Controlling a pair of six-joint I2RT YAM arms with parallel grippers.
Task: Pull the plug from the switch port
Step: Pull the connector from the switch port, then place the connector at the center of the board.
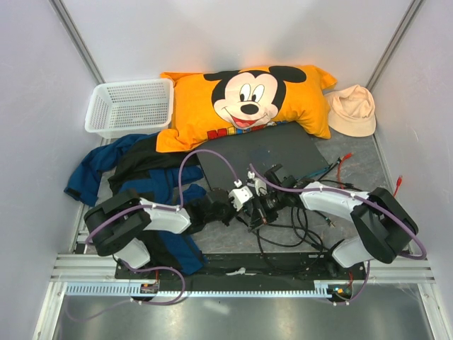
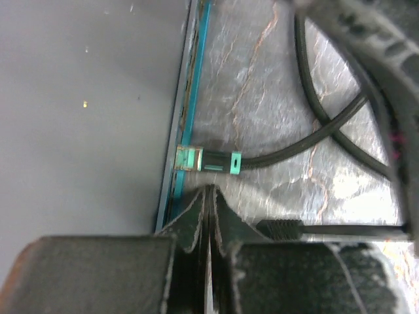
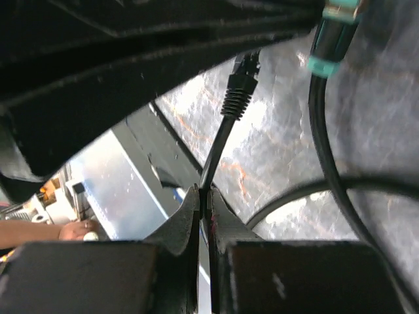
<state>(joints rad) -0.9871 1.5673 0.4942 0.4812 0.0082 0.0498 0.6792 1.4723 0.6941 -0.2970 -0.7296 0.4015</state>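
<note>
The switch [image 1: 272, 149] lies flat in front of the pillow, seen as a grey slab [image 2: 85, 98] in the left wrist view. A green plug [image 2: 211, 160] with a black cable sits in a port on its teal-edged side. My left gripper [image 2: 208, 193] is shut and empty, its tips just short of that plug and beside the switch's edge. My right gripper [image 3: 205, 193] is shut on the thin cable of a black plug [image 3: 240, 88], which hangs free above the table, out of any port. The green plug [image 3: 332, 39] shows at the top right of the right wrist view. Both grippers [image 1: 248, 200] meet at the switch's near edge.
An orange Mickey Mouse pillow [image 1: 248, 99] lies behind the switch. A white basket [image 1: 131, 106] stands at the back left and a beige hat [image 1: 352, 110] at the back right. Blue and black clothing [image 1: 134, 173] lies at the left. Loose black cables [image 1: 297, 230] loop near the right arm.
</note>
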